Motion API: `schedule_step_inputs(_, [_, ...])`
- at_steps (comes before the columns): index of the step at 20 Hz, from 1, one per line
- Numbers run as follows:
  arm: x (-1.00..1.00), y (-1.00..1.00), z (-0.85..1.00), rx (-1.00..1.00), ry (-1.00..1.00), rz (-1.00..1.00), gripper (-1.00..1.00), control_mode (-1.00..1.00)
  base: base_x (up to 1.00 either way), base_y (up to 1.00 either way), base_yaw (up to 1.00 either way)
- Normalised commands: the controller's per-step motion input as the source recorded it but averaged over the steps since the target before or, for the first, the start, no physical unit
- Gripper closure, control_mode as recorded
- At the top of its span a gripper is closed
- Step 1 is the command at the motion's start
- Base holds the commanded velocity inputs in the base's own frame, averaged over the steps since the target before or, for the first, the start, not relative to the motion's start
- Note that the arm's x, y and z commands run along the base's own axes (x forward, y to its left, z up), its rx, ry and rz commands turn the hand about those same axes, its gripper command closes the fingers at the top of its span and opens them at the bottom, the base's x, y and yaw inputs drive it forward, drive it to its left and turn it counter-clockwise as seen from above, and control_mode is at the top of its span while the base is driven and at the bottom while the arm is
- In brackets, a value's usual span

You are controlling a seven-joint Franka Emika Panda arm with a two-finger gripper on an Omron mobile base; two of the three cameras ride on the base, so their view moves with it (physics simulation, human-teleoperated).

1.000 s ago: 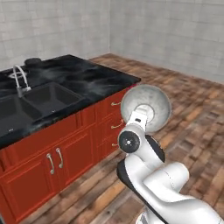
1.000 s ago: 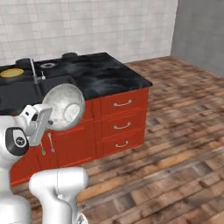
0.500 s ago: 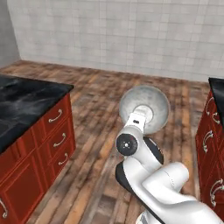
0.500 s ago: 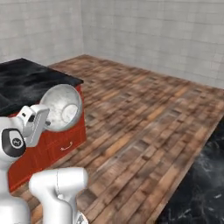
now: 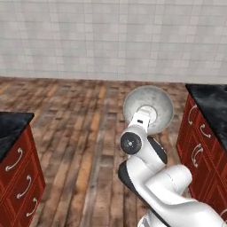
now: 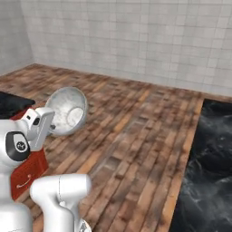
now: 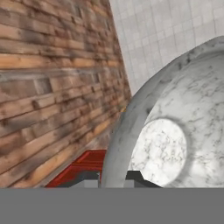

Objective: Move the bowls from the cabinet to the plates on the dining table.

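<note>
Wooden plank floor (image 5: 84, 133) with red drawer units (image 5: 17, 177) standing on it.

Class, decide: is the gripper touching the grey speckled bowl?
Touching. The hand view shows the gripper with one tip on each side of the grey bowl's rim, jaws shut on it.

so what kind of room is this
Most likely a kitchen: red drawer units with curved silver handles, a black marble countertop, white tiled walls and a wood plank floor.

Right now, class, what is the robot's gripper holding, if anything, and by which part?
The gripper is shut on the pale grey speckled bowl, pinching its rim, one finger inside and one outside.
</note>
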Motion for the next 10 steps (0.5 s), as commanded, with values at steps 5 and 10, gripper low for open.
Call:
schedule_step_inputs(5, [0.0, 0.0, 0.0, 0.0, 0.0, 0.0, 1.0, 1.0, 1.0, 0.37, -0.34])
schedule_step_inputs(10, [0.0, 0.0, 0.0, 0.0, 0.0, 0.0, 1.0, 1.0, 1.0, 0.43, -0.22])
